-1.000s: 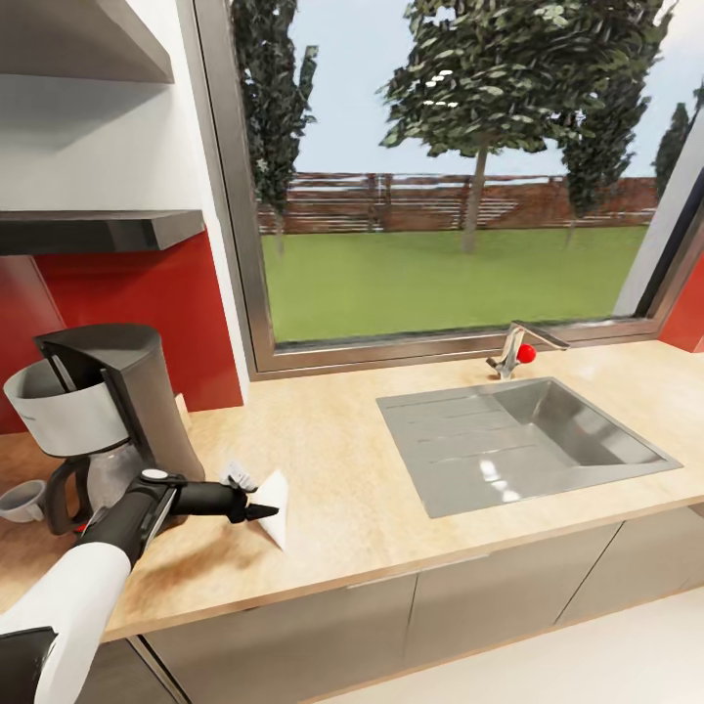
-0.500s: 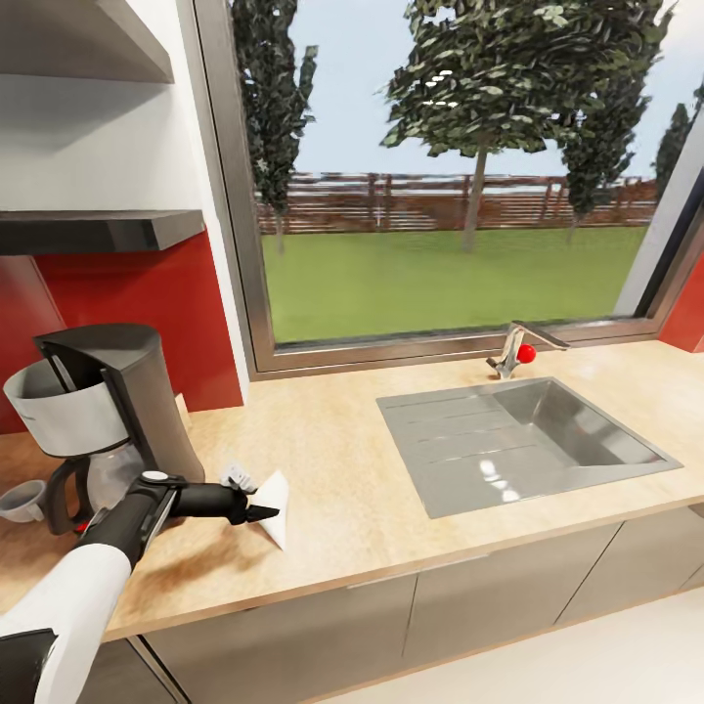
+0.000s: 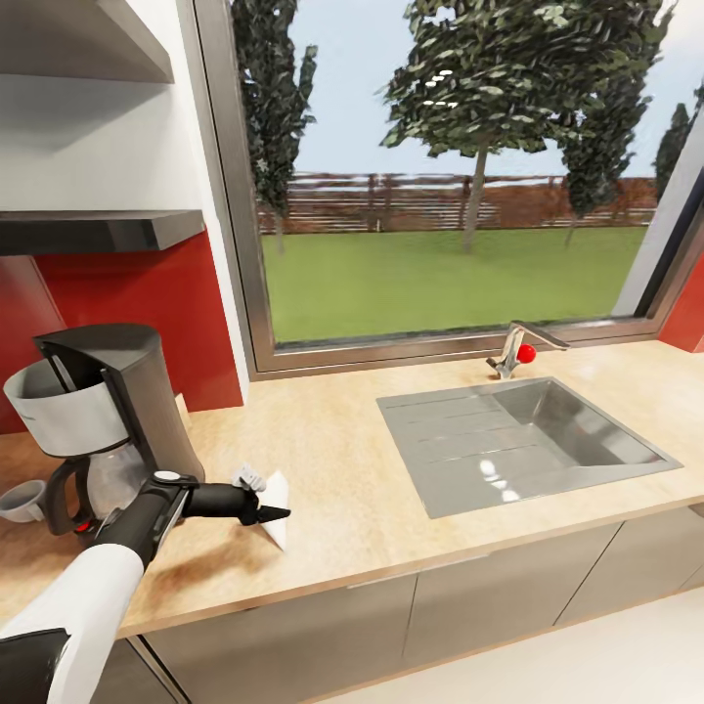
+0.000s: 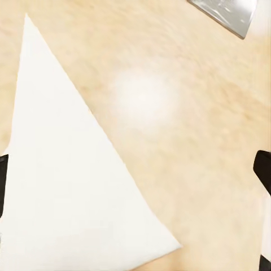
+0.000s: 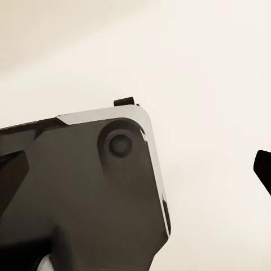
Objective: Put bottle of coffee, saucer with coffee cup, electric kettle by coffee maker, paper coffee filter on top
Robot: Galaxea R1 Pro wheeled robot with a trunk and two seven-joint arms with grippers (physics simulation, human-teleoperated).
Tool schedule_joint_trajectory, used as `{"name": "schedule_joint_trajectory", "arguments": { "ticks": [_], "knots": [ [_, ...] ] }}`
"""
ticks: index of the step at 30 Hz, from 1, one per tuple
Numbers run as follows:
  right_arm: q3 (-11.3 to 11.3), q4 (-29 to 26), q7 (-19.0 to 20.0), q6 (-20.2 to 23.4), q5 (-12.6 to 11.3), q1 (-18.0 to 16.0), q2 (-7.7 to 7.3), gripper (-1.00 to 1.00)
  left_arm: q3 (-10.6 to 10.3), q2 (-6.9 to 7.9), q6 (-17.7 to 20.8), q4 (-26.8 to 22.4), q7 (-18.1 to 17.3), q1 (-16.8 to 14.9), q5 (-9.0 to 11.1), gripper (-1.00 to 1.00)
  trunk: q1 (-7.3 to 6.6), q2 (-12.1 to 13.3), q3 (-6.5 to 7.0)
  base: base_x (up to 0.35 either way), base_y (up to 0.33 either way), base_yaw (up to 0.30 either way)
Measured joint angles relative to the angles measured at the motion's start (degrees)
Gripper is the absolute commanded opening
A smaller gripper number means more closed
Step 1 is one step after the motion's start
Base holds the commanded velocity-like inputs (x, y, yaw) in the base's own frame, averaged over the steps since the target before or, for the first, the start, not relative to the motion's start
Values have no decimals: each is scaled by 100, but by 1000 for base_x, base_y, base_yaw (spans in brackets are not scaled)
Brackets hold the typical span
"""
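Across the lower half of the head view runs a light wood tabletop, backed by a red wall at left and a wide window showing lawn, trees and a fence. Grey cabinet fronts sit below its front edge, pale floor at lower right. A steel sink is set into the right half, faucet with a red knob at its rear edge. Two shelves hang at upper left.

Coffee maker stands on the tabletop at left centre, against the red wall. A small grey cup sits just beside it at the far left edge. Paper coffee filter, a white triangle, lies flat on the tabletop, near the coffee maker's right side.

Left tool reaches in from lower left, low over the filter, tip pointing right. Left wrist view adds detail: the filter lies flat on the wood, dark fingers at opposite frame edges, well spread, holding nothing. A sink corner shows at that view's upper right.

Right wrist view: a dark rounded robot part against a pale blurred background, one dark fingertip at the right edge; right tool's opening cannot be told.

Open tabletop lies between filter and sink, and in front up to the tabletop's edge.
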Motion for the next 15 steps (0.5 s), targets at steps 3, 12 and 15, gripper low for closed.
{"name": "schedule_joint_trajectory", "arguments": {
  "ticks": [3,12,15],
  "knots": [
    [-2,0,0,0,0,0,0,100,0,4,0,1,0,0,-5,100,0,0,0,0,0,0],
    [-3,0,0,0,0,0,0,100,-6,14,36,0,7,-1,-2,-100,0,0,0,0,0,0],
    [-3,0,0,1,0,0,-1,100,-6,14,36,-1,6,0,-2,-100,0,0,0,0,0,0]
  ]
}}
